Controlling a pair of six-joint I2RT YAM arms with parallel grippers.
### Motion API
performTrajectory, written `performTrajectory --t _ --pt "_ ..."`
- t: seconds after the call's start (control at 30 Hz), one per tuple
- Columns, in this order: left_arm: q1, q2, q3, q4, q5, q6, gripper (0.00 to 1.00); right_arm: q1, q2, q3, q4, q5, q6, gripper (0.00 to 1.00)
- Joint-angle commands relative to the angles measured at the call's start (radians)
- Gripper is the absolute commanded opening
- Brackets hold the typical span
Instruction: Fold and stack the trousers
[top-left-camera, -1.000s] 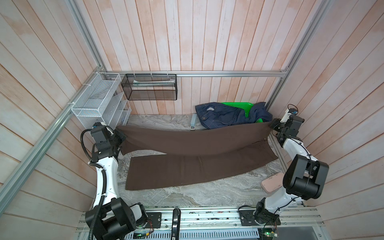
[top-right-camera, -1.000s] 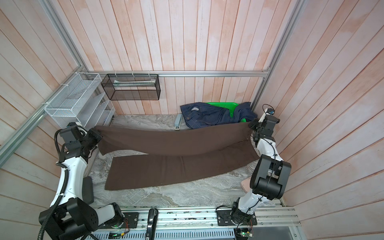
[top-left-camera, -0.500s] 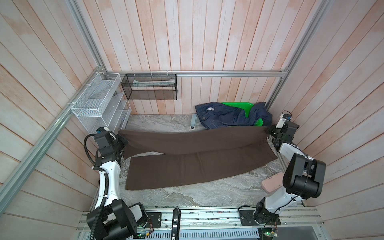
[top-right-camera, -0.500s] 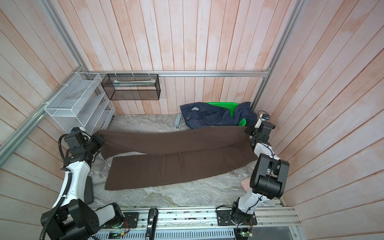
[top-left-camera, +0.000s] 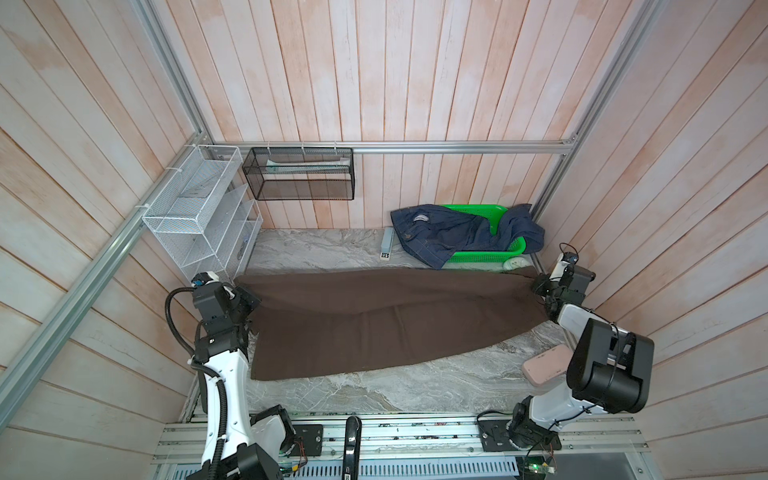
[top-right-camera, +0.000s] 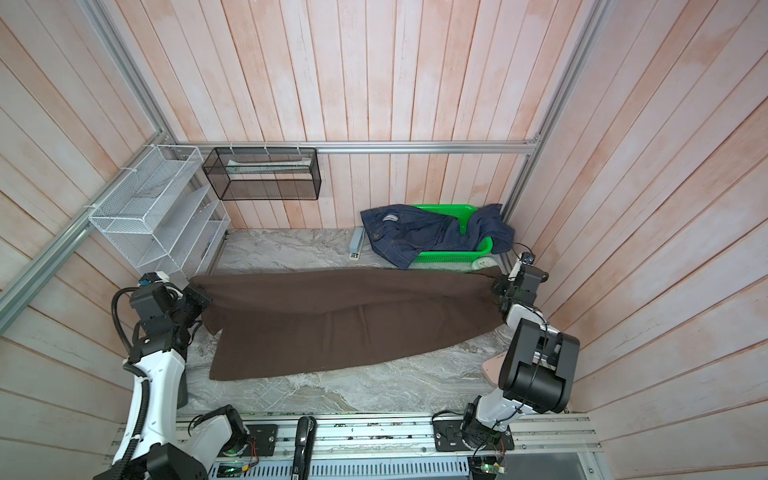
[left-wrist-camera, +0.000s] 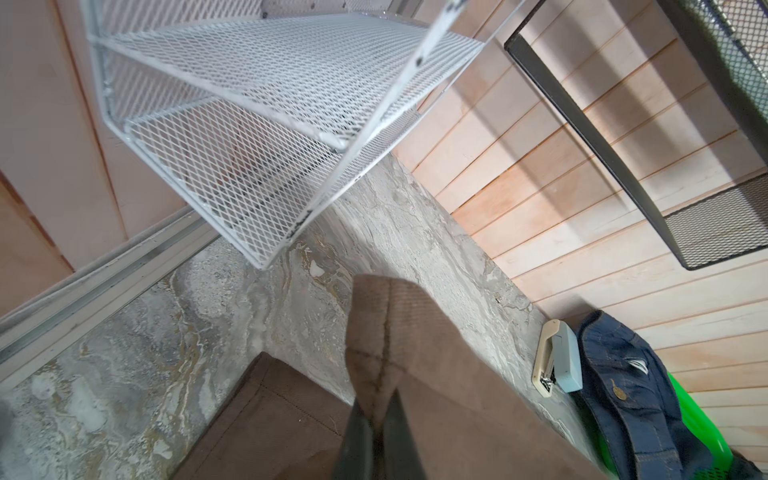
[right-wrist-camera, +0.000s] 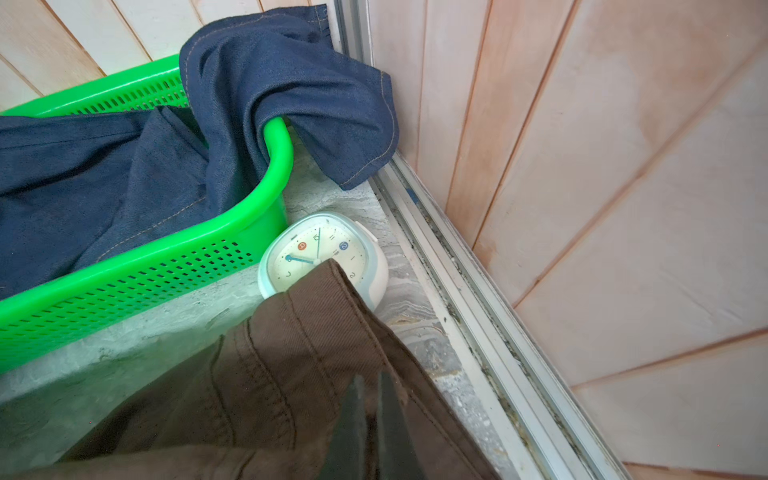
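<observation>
The trousers (top-left-camera: 386, 320) lie spread long across the marble-patterned bench (top-left-camera: 374, 395), just on the robot's side of the green basket (top-left-camera: 482, 254), and they run far out from it toward the opposite wall. Both arms are on the cloth! The right tool (right-wrist-camera: 370, 386) is pressed together on the waistband corner, the end nearest the basket. In the right wrist view that stitched brown corner stands up in front of a small pale clock (right-wrist-camera: 324, 257), which sits touching the basket's corner. The left tool (left-wrist-camera: 376, 411) is pinching too, its fingers closed on a hem corner at the end of the trousers farthest from the basket, and the other leg's hem lies flat on the bench beneath. In both top views the trouser edge facing the basket runs nearly straight between the two tools, and the leg on that side overlaps the other leg. A dark blue denim garment (top-left-camera: 449, 235) hangs over the basket's rim and spills out at both ends. A grey stapler (left-wrist-camera: 559, 357) lies just beside the basket, on the side away from the clock. A white mesh rack (top-left-camera: 199, 216) stands well apart from the basket, by the left arm.
</observation>
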Motion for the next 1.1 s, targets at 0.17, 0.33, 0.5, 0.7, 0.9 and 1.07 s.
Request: performTrajectory --t 0.17,0.33,0.5,0.7,0.9,1.07 --pt "0.0 -0.062 -0.052 -0.076 -0.116 -0.039 0.0 -0.044 -0.077 -0.094 -0.03 0.112 -0.02 0.0" --pt "0.0 -0.098 -0.056 -0.139 -0.175 -0.051 0.0 -0.047 -0.086 -0.103 -0.05 0.167 -0.029 0.0" --pt "0.001 -0.136 -0.066 -0.178 -0.183 -0.066 0.0 -0.047 -0.078 -0.095 -0.075 0.199 -0.035 0.0" --pt "0.001 -0.183 -0.068 -0.211 -0.169 -0.068 0.0 -0.047 -0.063 -0.06 -0.081 0.19 -0.028 0.0" --pt "0.001 -0.223 -0.045 -0.255 -0.195 -0.072 0.0 -0.047 -0.069 -0.051 -0.116 0.228 -0.038 0.0" --pt "0.001 -0.256 -0.056 -0.323 -0.27 -0.108 0.0 -0.05 -0.071 -0.097 -0.104 0.346 -0.051 0.0"
